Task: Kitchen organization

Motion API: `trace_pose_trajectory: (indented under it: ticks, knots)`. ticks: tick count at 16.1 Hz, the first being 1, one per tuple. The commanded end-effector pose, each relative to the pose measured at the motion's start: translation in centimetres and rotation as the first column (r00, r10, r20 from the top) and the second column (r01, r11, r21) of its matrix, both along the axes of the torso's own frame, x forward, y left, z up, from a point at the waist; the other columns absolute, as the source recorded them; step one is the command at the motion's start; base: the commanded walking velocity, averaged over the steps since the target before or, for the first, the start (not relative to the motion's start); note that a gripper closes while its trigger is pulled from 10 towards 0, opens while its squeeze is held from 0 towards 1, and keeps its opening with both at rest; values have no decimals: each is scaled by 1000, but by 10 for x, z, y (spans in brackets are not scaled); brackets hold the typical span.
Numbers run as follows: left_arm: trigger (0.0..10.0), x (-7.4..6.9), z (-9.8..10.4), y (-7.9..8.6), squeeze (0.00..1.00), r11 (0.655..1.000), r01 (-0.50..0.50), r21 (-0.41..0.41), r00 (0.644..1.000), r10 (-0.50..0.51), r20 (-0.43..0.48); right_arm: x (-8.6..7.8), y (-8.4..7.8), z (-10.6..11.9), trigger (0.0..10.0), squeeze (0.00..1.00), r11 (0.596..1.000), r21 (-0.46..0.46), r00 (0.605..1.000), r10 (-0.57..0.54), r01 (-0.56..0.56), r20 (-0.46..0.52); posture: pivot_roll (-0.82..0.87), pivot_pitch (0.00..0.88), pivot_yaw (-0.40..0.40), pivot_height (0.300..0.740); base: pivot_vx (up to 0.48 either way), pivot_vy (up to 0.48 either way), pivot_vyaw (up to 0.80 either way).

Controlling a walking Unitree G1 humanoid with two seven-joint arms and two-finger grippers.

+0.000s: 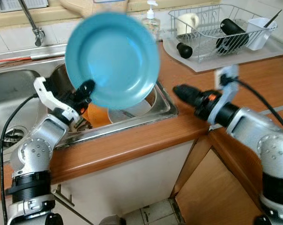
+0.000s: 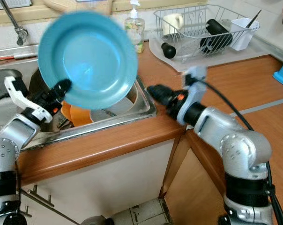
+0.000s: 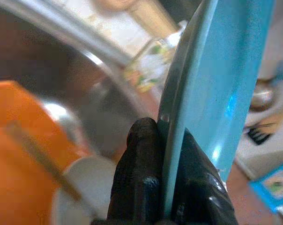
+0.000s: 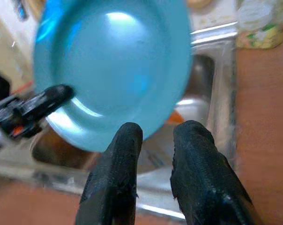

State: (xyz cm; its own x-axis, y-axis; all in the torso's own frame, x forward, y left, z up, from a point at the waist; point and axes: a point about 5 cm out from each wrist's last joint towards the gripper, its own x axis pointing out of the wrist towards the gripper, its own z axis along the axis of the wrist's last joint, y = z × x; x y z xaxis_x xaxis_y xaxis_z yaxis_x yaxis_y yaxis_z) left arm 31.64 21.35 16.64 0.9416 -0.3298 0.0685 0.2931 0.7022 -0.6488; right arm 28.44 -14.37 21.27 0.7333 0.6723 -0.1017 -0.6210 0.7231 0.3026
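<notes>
The left gripper (image 1: 86, 90) is clamped on the lower-left rim of the blue plate (image 1: 112, 58), held upright over the sink (image 1: 166, 107). The right gripper (image 1: 179, 91), fingers slightly apart, points at the plate from frame centre-right, nearer the rack (image 1: 212, 28) at upper right.

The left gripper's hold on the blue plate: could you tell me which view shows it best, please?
The left wrist view: both fingers pinch the blue plate rim edge-on. Both eye views show the left gripper at the rim; the right wrist view shows it sideways.
</notes>
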Motion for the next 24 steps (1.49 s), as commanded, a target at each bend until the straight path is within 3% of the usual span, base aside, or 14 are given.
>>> trace_pose_trajectory:
  ticks: [1,5,12,14,16,22,23,24]
  knots:
    - [0,7,9,4,0,997,-49,65,999,48,15,-6,7,0,10000,0,995,-85,998,58,-56,29,-67,0,71,740,0,0,0]
    - [0,18,-5,13,0,969,-137,205,983,159,-93,-14,14,-10,10000,0,966,-225,990,136,-126,32,-69,0,69,740,0,0,0]
    - [0,25,-23,6,0,966,-115,232,957,170,-234,-15,18,-18,10000,0,945,-288,985,171,-156,27,-73,0,66,740,0,0,0]
    - [1843,26,-27,3,0,965,-98,243,952,162,-258,-16,18,-18,10000,0,943,-294,985,173,-158,25,-74,0,67,740,0,0,0]
    - [10000,28,-30,3,0,961,-93,260,940,171,-295,-16,19,-19,10000,0,941,-300,984,174,-159,24,-75,0,69,740,0,0,0]
    - [10000,32,-42,-3,0,944,-8,330,908,145,-393,-15,20,-21,10000,0,936,-313,984,176,-159,25,-74,0,70,740,0,0,0]
    - [10000,32,-43,-4,180,945,0,327,907,137,-397,-15,21,-21,10000,0,937,-313,984,175,-158,26,-74,0,70,740,0,0,0]
    - [10000,32,-43,-4,875,948,3,319,907,132,-401,-15,21,-21,10000,0,937,-312,984,174,-157,26,-80,0,76,740,0,0,0]
